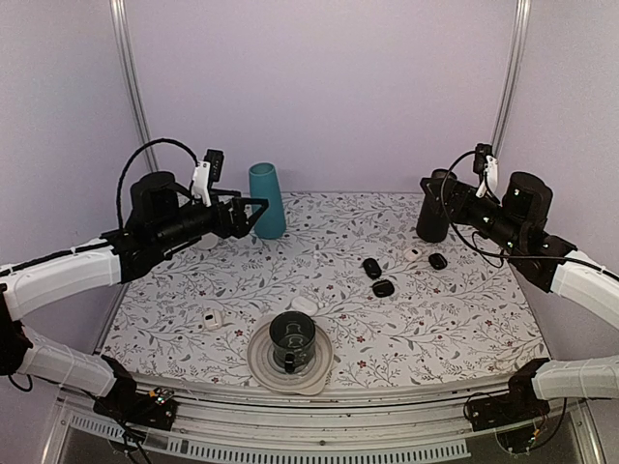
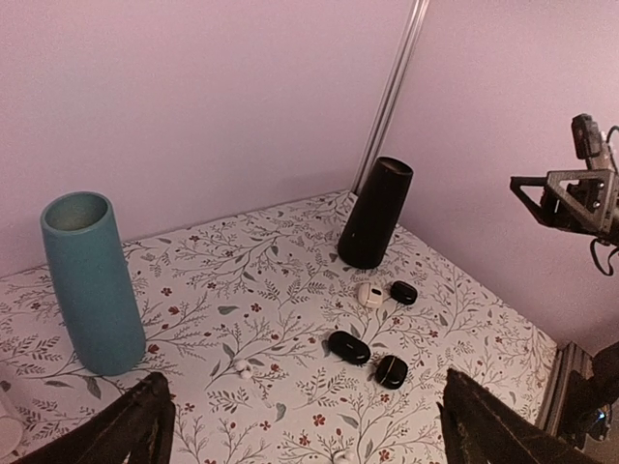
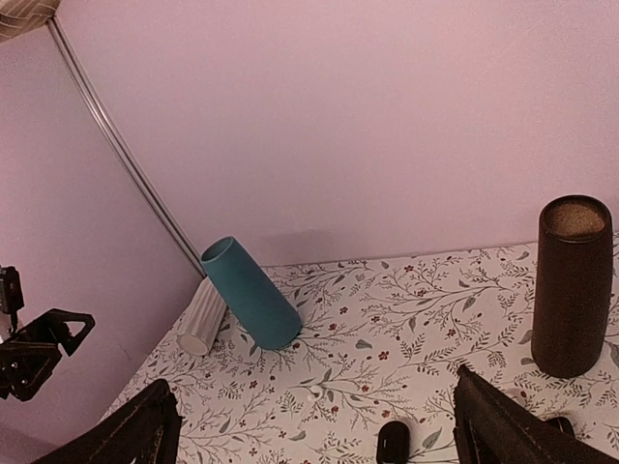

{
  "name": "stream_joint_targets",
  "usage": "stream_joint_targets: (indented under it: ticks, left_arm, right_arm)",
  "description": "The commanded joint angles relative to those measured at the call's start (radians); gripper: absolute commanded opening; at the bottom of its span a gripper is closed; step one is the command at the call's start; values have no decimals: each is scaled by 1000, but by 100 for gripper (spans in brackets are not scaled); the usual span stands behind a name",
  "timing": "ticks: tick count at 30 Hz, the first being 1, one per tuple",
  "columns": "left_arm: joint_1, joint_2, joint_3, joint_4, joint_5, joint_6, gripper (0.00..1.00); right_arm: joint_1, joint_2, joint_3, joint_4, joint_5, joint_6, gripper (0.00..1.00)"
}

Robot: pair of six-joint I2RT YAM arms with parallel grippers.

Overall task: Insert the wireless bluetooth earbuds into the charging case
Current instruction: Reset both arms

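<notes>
Hovering above the floral table (image 1: 464, 319), both grippers stand with fingers wide apart, holding nothing. The left gripper (image 1: 253, 215) is just beside the teal vase (image 1: 268, 198), and the right gripper (image 1: 435, 190) is by the black vase (image 1: 432, 220). Three black oval charging cases (image 1: 383, 288) lie right of centre, well apart from both. The earbuds are small but visible on the table.

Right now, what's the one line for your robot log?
left fingers open | right fingers open | nothing held | black pods on table, untouched
</notes>
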State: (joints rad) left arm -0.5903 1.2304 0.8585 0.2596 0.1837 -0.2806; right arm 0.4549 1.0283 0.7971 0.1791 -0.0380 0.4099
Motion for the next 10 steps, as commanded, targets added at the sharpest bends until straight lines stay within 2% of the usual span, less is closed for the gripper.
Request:
stream_joint_targets:
  ticks: [1,10]
  left_arm:
    - [14,-9,-23,44,-12,-6,96]
    - [14,-9,-29,51,-5,-3,96]
  right_arm:
    - [-4,2,-13,15,-23,-26,99]
    - [-4,7,-16,10,-6,-29,99]
